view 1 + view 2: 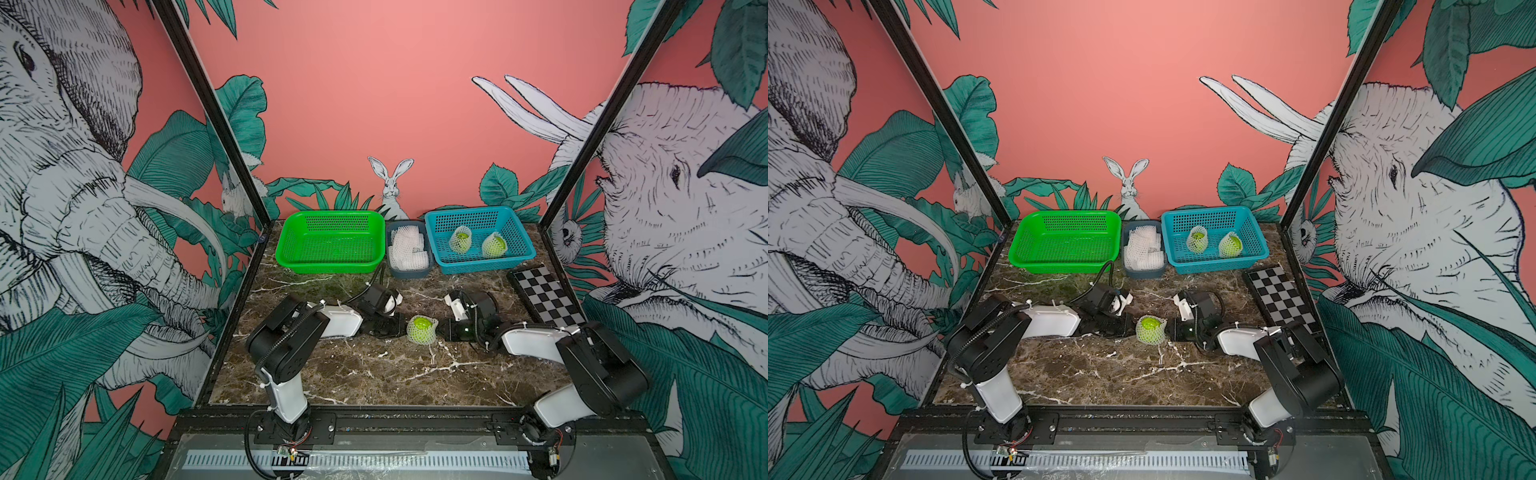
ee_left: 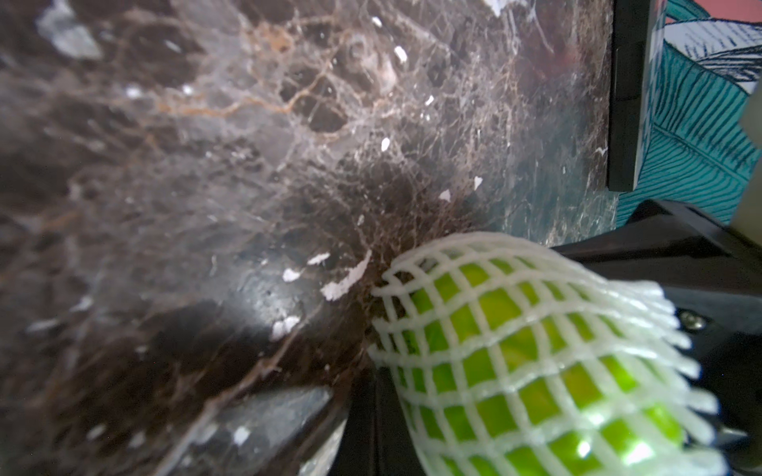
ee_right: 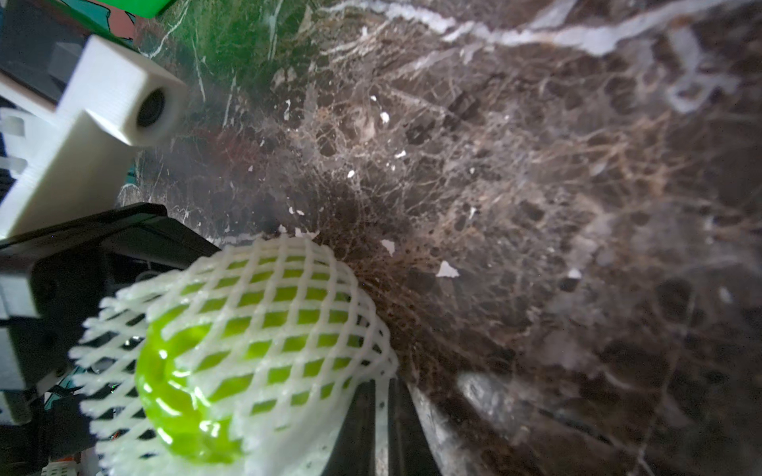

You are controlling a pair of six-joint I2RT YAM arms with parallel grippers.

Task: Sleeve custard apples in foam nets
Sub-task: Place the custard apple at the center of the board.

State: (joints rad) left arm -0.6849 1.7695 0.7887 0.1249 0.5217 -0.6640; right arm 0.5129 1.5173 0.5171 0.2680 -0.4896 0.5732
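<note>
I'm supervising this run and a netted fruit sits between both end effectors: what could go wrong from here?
1. The custard apple pokes out of the foam net; lifted by the net alone, it could slip out.
2. The left end effector and right end effector seem to pinch opposite sides; pulling apart may tear the foam.
3. Released, it might roll on the table.

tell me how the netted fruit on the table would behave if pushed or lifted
The fruit looks round, so it would probably roll when pushed, though the foam net may damp that. The net's open mesh looks soft and stretchy, so it likely gives under a pinch and could slip off the glossy skin showing at its open end.
</note>
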